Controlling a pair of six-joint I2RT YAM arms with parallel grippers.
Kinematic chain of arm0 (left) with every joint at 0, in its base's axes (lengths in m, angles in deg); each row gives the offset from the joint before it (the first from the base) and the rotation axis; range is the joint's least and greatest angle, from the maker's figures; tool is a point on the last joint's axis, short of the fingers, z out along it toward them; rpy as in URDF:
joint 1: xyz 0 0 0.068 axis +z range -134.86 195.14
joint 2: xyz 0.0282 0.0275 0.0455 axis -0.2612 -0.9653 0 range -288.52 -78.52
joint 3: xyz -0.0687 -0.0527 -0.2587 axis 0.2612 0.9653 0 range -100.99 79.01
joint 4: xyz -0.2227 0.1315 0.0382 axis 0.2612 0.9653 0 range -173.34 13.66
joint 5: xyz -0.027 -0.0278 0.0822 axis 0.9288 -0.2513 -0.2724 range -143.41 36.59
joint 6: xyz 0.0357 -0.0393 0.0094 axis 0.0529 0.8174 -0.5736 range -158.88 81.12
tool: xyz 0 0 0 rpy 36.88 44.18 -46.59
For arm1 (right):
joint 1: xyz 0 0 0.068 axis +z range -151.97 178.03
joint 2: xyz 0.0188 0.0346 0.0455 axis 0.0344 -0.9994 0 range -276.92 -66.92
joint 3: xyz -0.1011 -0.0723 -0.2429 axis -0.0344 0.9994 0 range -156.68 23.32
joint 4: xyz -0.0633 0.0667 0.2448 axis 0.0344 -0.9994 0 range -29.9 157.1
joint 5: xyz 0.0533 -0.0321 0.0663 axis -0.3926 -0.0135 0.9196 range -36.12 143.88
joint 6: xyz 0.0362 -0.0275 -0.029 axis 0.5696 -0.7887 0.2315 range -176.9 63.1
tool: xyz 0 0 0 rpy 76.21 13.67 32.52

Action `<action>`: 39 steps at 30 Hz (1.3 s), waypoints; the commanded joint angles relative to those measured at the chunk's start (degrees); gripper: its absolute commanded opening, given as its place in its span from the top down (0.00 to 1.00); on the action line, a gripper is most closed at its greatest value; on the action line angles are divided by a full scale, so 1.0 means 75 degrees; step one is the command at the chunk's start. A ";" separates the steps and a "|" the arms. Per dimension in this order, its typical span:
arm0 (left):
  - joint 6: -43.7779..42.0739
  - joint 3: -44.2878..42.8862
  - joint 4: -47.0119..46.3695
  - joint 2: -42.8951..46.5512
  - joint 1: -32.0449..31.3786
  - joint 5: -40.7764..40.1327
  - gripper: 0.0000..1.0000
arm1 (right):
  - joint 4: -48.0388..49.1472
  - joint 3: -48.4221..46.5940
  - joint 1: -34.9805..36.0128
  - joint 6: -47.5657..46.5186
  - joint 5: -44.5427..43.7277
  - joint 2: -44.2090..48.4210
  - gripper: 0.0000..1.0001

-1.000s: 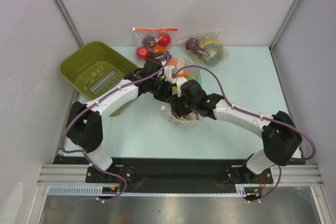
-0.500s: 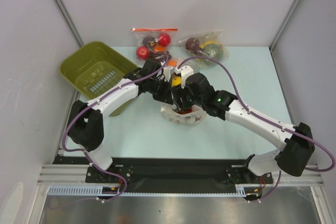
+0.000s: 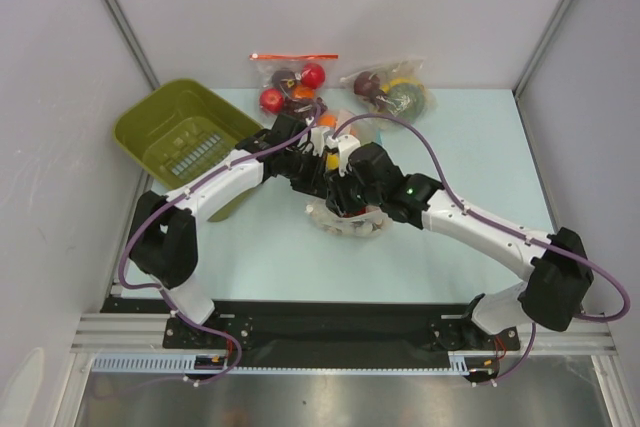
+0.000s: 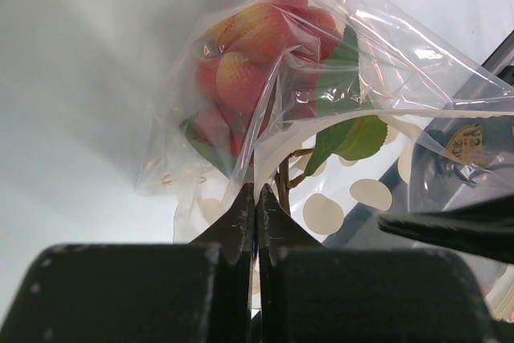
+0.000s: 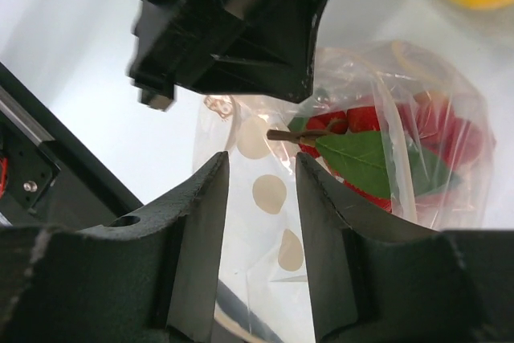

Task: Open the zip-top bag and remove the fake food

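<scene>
Opening step: left gripper pinched the clear, crinkly, white-spotted zip-top bag; right gripper, jaws parted, probably needed the opposite lip; glossy red fake food inside

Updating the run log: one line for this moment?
left jaws: shut on bag | right jaws: open at bag | food: inside bag

Top view looks down from behind; close wrist views apparently share the zip-top bag
</scene>
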State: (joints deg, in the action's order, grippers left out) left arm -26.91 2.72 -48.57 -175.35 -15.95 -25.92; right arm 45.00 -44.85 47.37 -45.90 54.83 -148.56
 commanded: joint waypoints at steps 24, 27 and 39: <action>-0.0178 -0.0257 0.0146 0.0080 0.0044 0.0507 1.00 | 0.0943 0.0404 -0.0110 0.0279 -0.0889 -0.0985 0.34; -0.0201 -0.0281 0.0158 0.0068 0.0044 0.0554 1.00 | 0.1014 0.0416 -0.0063 0.0267 -0.0795 -0.1148 0.34; -0.0236 -0.0281 0.0181 0.0009 0.0044 0.0554 1.00 | 0.0102 0.0240 -0.0016 0.0454 -0.0748 -0.1384 0.62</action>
State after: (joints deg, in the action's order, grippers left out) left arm -27.37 2.72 -46.37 -175.44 -15.69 -23.60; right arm 50.18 -41.61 46.89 -43.67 49.70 -158.11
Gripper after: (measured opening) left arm 0.010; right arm 0.450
